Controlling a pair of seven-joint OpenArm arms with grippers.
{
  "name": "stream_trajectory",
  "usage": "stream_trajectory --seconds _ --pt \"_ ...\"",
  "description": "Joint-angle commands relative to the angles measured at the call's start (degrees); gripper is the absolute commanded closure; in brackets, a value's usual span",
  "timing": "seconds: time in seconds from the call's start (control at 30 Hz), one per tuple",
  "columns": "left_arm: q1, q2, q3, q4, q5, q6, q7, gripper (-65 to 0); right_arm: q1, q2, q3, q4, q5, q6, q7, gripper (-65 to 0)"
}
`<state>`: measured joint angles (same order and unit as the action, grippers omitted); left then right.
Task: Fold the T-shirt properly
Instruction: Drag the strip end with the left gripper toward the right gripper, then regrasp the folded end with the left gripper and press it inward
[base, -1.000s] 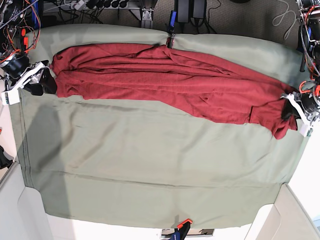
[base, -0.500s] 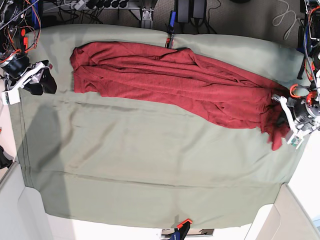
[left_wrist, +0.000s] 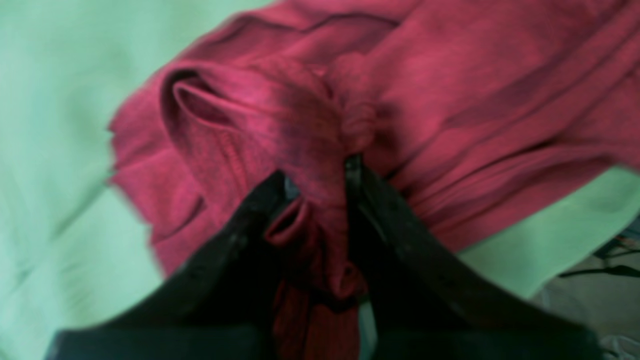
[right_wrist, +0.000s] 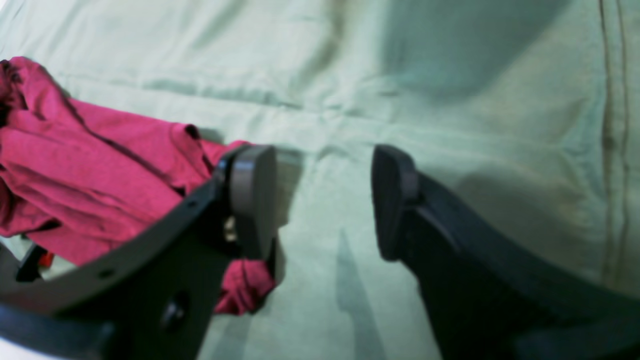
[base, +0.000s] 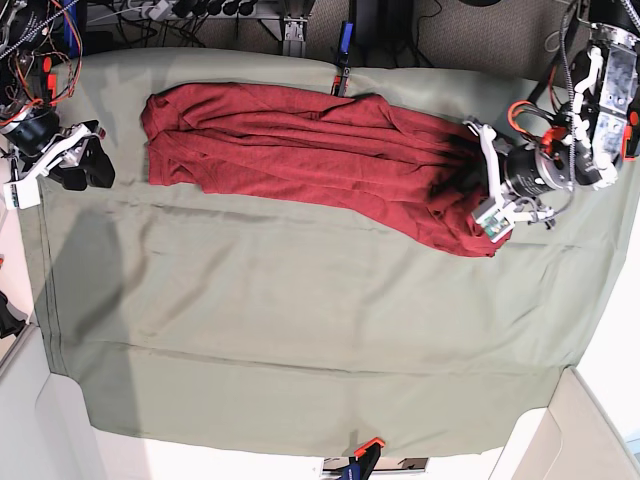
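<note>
The dark red T-shirt (base: 300, 150) lies bunched in a long band across the far half of the sage-green table cover (base: 300, 330). My left gripper (base: 480, 175) is at the shirt's right end. In the left wrist view it (left_wrist: 320, 175) is shut on a fold of the red fabric (left_wrist: 310, 130), with cloth bunched between the fingers. My right gripper (base: 93, 160) sits at the left table edge, apart from the shirt's left end. In the right wrist view it (right_wrist: 322, 200) is open and empty over the cover, with the shirt (right_wrist: 75, 170) to its left.
Cables and electronics line the far edge. A clamp (base: 342, 55) holds the cover at the far middle, another clamp (base: 365, 450) at the near edge. The cover's hem (right_wrist: 612, 125) runs next to the right gripper. White table corners show at the bottom.
My left gripper has moved inward from the right table edge, carrying the shirt's right end toward the middle. My right gripper let go of the left end earlier and stays put.
</note>
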<state>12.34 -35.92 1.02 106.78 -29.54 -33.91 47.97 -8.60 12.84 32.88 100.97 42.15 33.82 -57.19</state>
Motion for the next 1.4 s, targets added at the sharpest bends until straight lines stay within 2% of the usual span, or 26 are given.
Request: stream_trajectory --seconds 0.0,0.13,0.23,0.33,0.47,0.7,0.83,1.0,1.1,1.37 --pt "-0.81 -0.39 0.13 0.76 -0.55 -0.39 -1.03 0.0 0.46 0.26 0.2 0.81 1.09 -0.2 0.7 -31.0" --pt "-1.2 1.77 0.44 0.76 0.61 -0.37 -1.03 0.0 0.46 -0.66 0.04 0.79 1.11 -0.2 0.37 -31.0" --pt "-1.22 1.97 0.44 0.76 0.04 -0.37 -1.01 0.0 0.44 -1.18 -0.61 0.76 0.63 -0.2 0.33 -31.0" --pt "-1.2 1.97 0.44 0.76 -2.58 -0.44 -0.98 0.0 0.07 -1.66 -1.44 0.74 0.48 -0.2 0.35 -31.0" --pt "-1.2 2.08 0.44 0.76 -8.02 -2.84 -0.96 0.0 -0.57 -2.29 -3.28 0.74 0.63 -0.24 0.17 -31.0" --pt "-1.01 4.55 0.7 0.76 -10.12 -2.82 0.37 -4.3 -0.81 -4.31 -5.31 0.7 0.24 -0.24 -0.7 -31.0" --pt "-0.7 5.44 1.03 0.76 -10.51 -2.82 0.33 -13.5 -0.81 -5.64 -5.55 -0.92 -0.26 -0.79 -0.9 -31.0" --pt "-0.74 5.92 1.03 0.76 -10.71 -2.84 0.26 -26.6 -0.66 -5.55 -5.53 -7.69 -0.15 -1.11 -0.04 -31.0" --pt "-0.72 5.97 1.03 0.74 -13.2 -2.84 0.33 -35.2 -0.63 -5.57 -5.53 -9.79 0.13 -1.11 0.0 -31.0" --pt "-0.74 7.93 1.03 0.76 -19.89 -6.09 2.08 -36.0 -0.63 -5.57 -5.55 -10.05 0.31 -1.09 -0.04 -31.0"
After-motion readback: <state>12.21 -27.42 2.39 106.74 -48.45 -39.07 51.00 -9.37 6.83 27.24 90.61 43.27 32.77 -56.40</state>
